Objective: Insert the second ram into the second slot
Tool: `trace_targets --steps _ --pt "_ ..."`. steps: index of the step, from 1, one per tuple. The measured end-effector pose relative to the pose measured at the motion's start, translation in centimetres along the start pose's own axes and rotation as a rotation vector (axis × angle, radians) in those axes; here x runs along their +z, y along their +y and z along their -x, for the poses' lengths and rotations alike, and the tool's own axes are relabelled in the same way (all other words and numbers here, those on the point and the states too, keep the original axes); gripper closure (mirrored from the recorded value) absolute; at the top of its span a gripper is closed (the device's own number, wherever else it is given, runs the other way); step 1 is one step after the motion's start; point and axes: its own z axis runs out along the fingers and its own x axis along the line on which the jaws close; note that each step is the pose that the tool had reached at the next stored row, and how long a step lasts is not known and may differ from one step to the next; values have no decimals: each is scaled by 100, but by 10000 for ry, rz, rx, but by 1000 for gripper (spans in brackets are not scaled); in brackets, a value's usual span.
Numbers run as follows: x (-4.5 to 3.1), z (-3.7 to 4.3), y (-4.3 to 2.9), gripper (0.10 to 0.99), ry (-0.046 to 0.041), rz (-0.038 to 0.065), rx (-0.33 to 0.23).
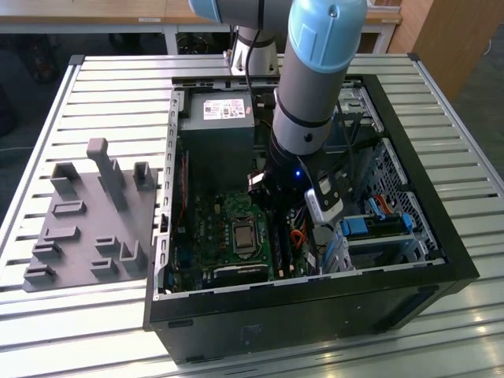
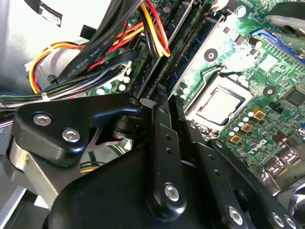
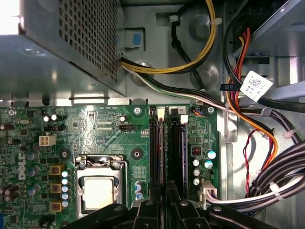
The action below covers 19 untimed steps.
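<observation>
Progress check: the black gripper point(image 2: 159, 102) is down inside the open black computer case point(image 1: 441, 236), right over the long black memory slots point(image 3: 155, 143), at 3 o'clock from the silver processor socket point(image 1: 242, 236) in the exterior view. The thin blue ram stick point(image 2: 190, 59) looks to be lying in a slot already. I can't tell if it's fully seated, or whether the gripper is clamped on it.

Slatted metal tabletop point(image 1: 118, 87), open black PC case point(image 1: 315, 303) on it, grey fixture plate point(image 1: 87, 228) beside the case
</observation>
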Motion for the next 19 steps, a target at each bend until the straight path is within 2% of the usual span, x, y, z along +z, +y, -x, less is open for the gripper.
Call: trace_targets --steps 8,9,10,12,19 --pt "-109 1 9 878 31 0 2" --pt "-109 1 10 890 32 2 2" --pt "-109 1 9 957 33 2 2" --pt "-107 2 9 980 34 -2 1" --pt "-66 5 8 980 36 55 -2"
